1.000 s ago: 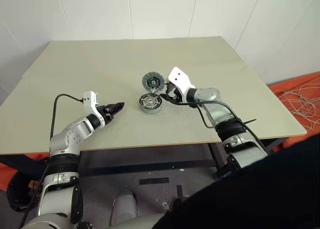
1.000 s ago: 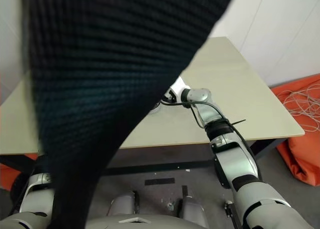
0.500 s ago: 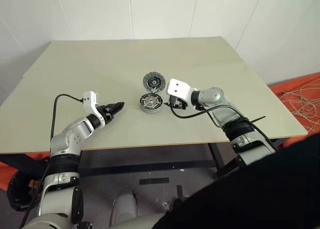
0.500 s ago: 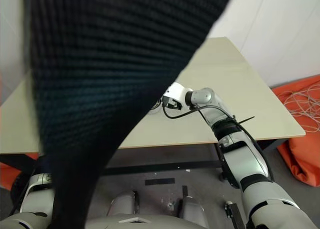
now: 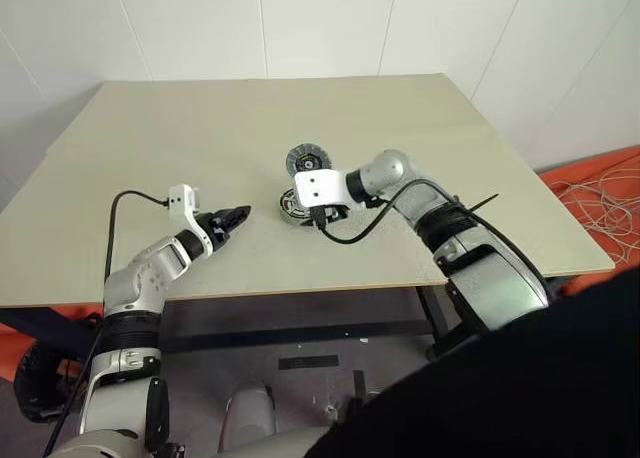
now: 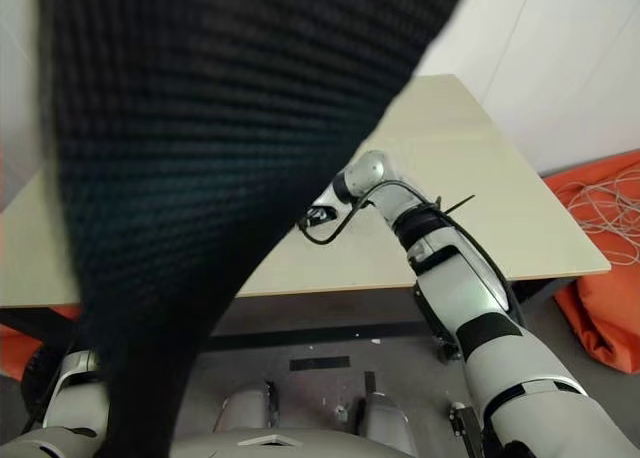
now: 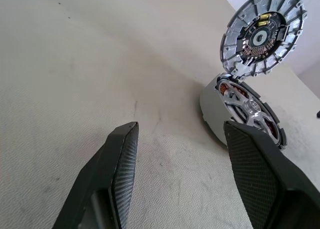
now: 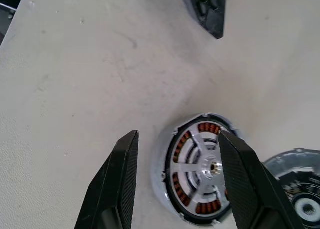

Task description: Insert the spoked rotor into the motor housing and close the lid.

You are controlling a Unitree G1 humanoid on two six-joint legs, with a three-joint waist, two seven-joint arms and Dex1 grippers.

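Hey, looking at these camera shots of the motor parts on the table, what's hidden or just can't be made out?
- Motor housing: in the left eye view, the right gripper covers most of it.
- Lid: cut off by the frame edge in the right wrist view.
- Table: in the right eye view, a dark cloth hides its left part.

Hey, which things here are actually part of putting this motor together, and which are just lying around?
For the job:
- motor housing with copper coils
- silver plate on top of it, likely the spoked rotor
- lid behind the housing
- right gripper and left gripper, jaws open

Lying about:
- orange cloth on the floor
- white cables on it
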